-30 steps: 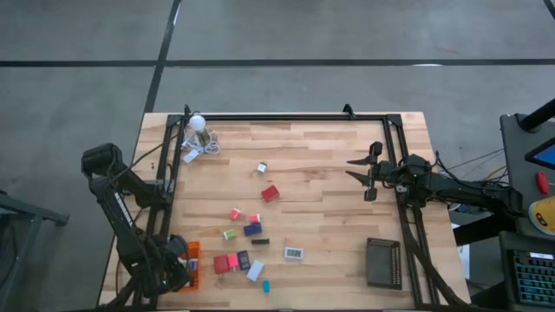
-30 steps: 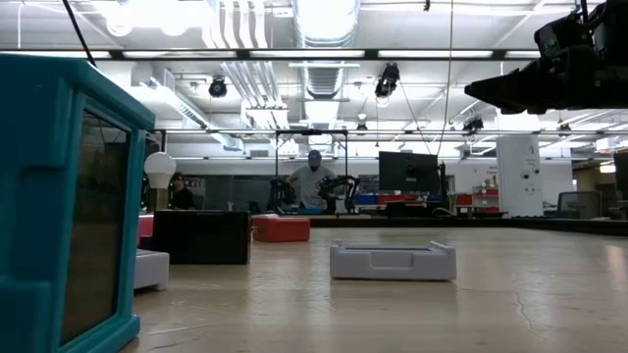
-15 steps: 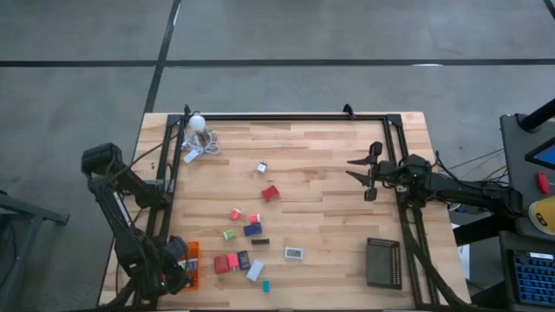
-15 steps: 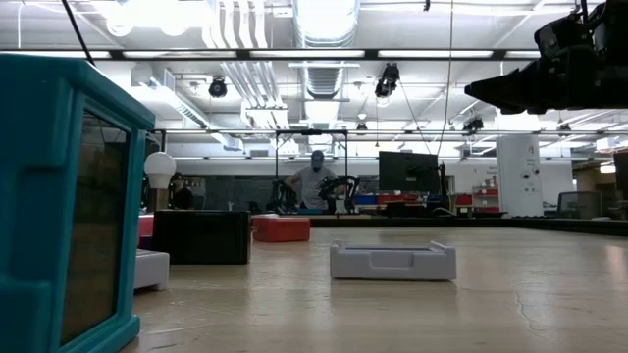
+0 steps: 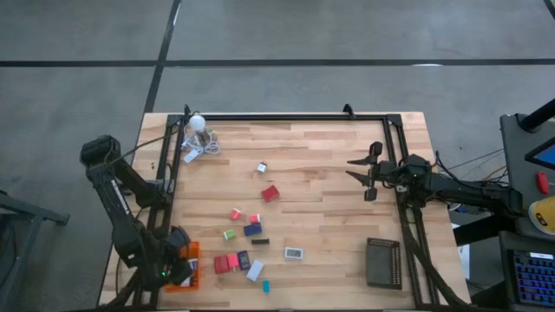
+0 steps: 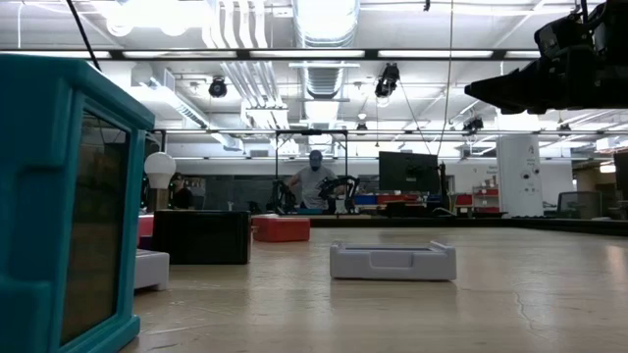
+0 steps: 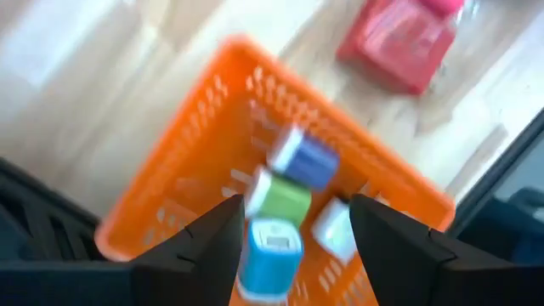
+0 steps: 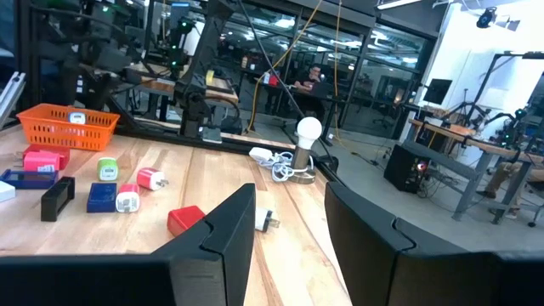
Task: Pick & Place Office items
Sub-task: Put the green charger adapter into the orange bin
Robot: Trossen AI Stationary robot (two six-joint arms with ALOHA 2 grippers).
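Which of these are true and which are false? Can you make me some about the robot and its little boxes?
1. The orange tray already has small pieces in it. True.
2. The left gripper is over the black tray. False: it is over the orange tray, at the table's left edge; the black tray is on the right side.
3. The right gripper is holding a red block. False: it is open, holds nothing and is up above the table.
4. The white bulb stands near a far corner of the table, away from the cluster of pieces. True.
5. All the pieces are already in trays. False: many, such as the red block, lie on the wooden table.
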